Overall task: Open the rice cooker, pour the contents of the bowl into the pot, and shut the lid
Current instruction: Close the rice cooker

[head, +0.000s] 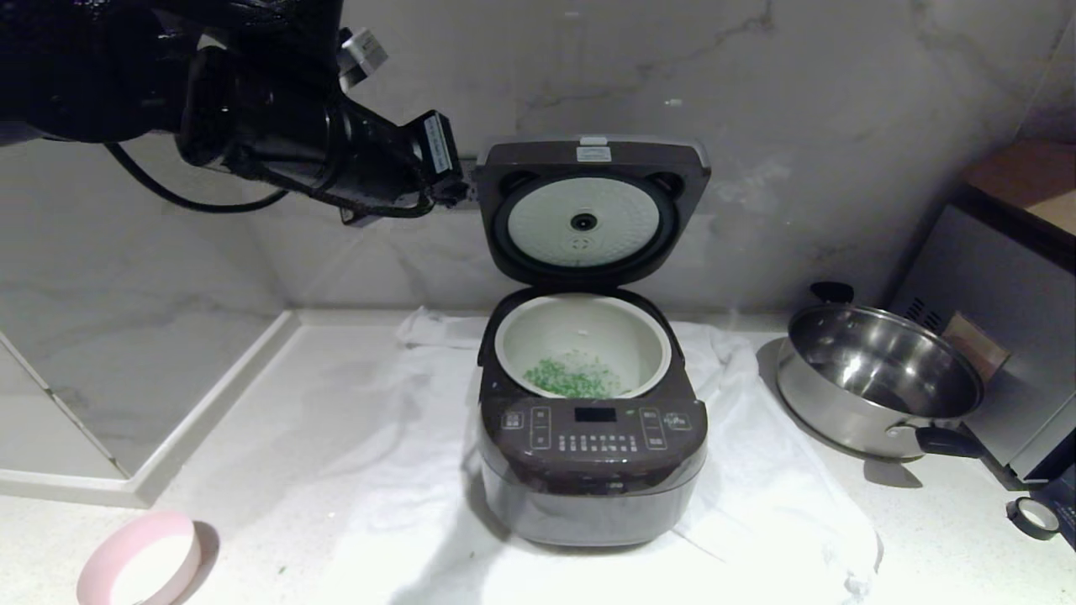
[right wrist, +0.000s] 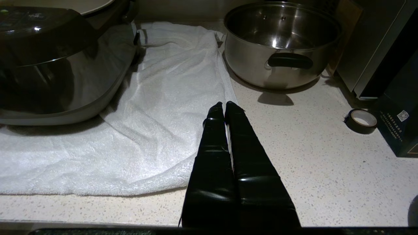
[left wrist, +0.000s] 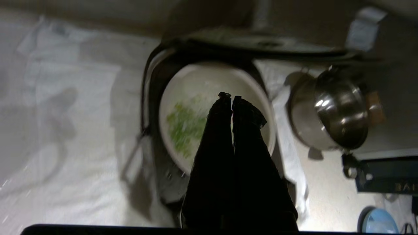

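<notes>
Your dark brown-grey rice cooker [head: 593, 437] sits dead centre on the white towel [head: 756, 504], hinged lid [head: 588, 210] standing up at 12 o'clock. Green bits [head: 573, 378] are in the round white inner pot [head: 647, 336]. The pale pink bowl [head: 139, 561] is empty, way out at 8 o'clock. Your left gripper [left wrist: 228, 96] is pinched closed on nothing above the pot; the right gripper [right wrist: 223, 104] is closed too, parked over the towel's edge near the shiny steel pan [right wrist: 281, 42].

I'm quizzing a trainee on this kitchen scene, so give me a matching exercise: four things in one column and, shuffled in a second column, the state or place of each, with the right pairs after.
Things:
1. lid
2. pot
3. bowl
4. steel pan

States or places:
A. empty, on the bare counter at the cooker's left front
B. raised upright, white disc facing forward
C. holds a scatter of green bits
D. empty, on the counter to the cooker's right, black handles

Pairs: 1-B, 2-C, 3-A, 4-D
</notes>
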{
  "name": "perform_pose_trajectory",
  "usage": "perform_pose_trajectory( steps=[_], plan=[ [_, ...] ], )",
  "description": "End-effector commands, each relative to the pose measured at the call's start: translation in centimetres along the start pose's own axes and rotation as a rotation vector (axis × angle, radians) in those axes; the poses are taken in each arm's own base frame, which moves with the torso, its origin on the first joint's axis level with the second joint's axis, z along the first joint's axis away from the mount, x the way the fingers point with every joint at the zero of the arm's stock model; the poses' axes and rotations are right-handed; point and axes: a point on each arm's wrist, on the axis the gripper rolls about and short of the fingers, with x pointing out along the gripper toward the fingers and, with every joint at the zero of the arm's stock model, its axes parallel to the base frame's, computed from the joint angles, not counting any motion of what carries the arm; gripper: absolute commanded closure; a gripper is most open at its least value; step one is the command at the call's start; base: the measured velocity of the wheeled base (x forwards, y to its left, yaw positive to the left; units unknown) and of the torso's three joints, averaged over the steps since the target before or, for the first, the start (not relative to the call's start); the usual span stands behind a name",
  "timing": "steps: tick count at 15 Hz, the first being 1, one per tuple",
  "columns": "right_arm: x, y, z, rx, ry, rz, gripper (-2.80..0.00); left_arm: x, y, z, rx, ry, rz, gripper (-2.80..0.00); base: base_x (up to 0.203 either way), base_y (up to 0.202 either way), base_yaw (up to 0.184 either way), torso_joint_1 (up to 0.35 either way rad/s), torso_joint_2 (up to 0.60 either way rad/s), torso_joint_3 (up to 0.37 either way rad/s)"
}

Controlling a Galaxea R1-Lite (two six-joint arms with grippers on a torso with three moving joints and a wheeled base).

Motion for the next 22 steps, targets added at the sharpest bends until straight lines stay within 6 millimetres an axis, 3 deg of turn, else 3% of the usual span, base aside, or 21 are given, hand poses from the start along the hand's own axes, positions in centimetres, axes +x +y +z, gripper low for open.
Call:
perform_pose_trajectory(
  steps=[1, 7, 9, 15, 18, 22],
  plan=[
    [0.0, 0.0, 0.0, 0.000, 0.001, 0.001, 0.00, 2.3, -1.0, 0.2, 0.000, -0.078, -0.044, 0.00, 0.000, 0.000, 0.000, 0.000, 0.00, 0.000],
    [0.0, 0.0, 0.0, -0.006, 0.001, 0.002, 0.00, 2.0, -2.9, 2.4, -0.064, -0.375, -0.138, 0.00, 0.000, 0.000, 0.000, 0.000, 0.00, 0.000],
    [0.0, 0.0, 0.0, -0.001, 0.001, 0.000, 0.00, 3.0, -3.3, 1.7, -0.064, -0.366, -0.142, 0.00, 0.000, 0.000, 0.000, 0.000, 0.00, 0.000],
    [0.0, 0.0, 0.0, 0.000, 0.001, 0.000, 0.00, 9.1, -4.1, -0.6, -0.028, -0.488, -0.087, 0.00, 0.000, 0.000, 0.000, 0.000, 0.00, 0.000],
    [0.0, 0.0, 0.0, 0.000, 0.002, -0.001, 0.00, 9.9, -4.1, -0.8, -0.039, -0.528, -0.053, 0.00, 0.000, 0.000, 0.000, 0.000, 0.00, 0.000],
    [0.0, 0.0, 0.0, 0.000, 0.002, 0.000, 0.00, 9.5, -4.1, -0.7, -0.025, -0.539, -0.028, 0.00, 0.000, 0.000, 0.000, 0.000, 0.00, 0.000]
  ],
)
